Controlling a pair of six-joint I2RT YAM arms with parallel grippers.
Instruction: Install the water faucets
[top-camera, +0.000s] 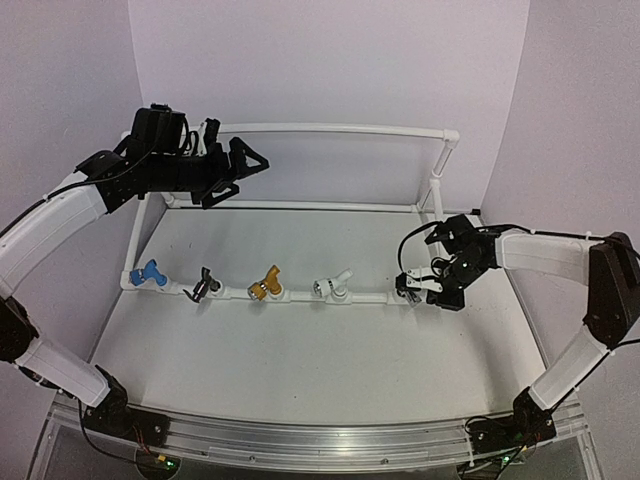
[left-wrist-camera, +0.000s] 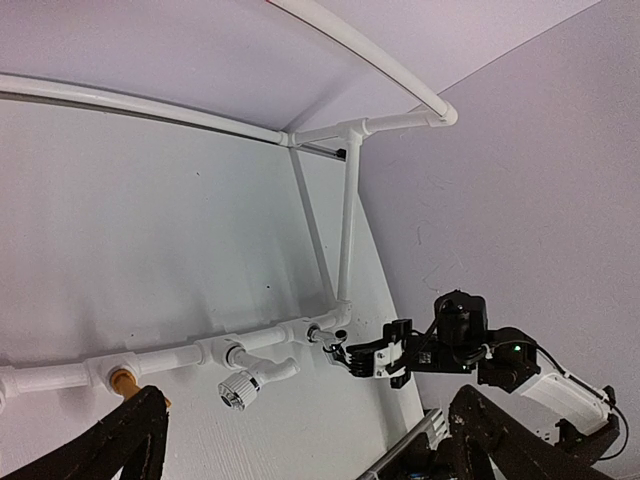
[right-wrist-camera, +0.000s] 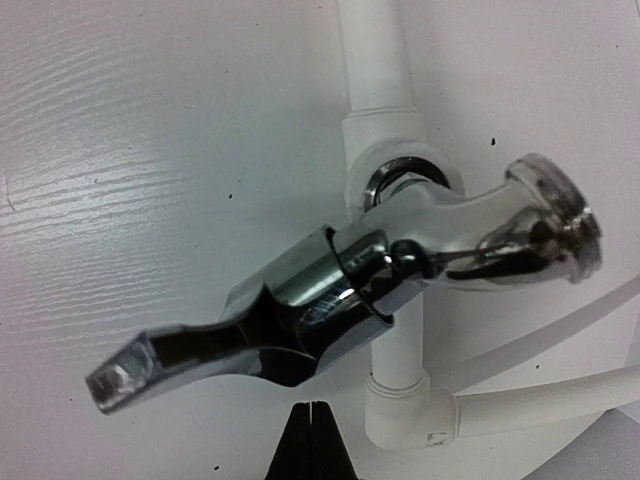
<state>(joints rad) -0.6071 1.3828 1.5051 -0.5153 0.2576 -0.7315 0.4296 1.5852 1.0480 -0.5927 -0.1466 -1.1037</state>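
Note:
Five water faucets sit in a row on the front pipe of the white frame: blue (top-camera: 148, 272), black (top-camera: 206, 284), gold (top-camera: 266, 284), white (top-camera: 333, 285) and silver (top-camera: 409, 293). My right gripper (top-camera: 420, 288) is low at the silver faucet's right side. In the right wrist view the silver faucet (right-wrist-camera: 330, 300) sits plugged into its pipe socket, and my shut fingertips (right-wrist-camera: 315, 440) sit just short of it, holding nothing. My left gripper (top-camera: 240, 165) is open and empty, raised over the back left corner. Its wrist view shows the white faucet (left-wrist-camera: 250, 375) and silver faucet (left-wrist-camera: 335, 338).
The white pipe frame (top-camera: 330, 128) runs along the back, with an upright post (top-camera: 438, 165) at the right and side pipes down to the front row. Purple walls close in on three sides. A metal rail (top-camera: 300, 445) runs along the near edge.

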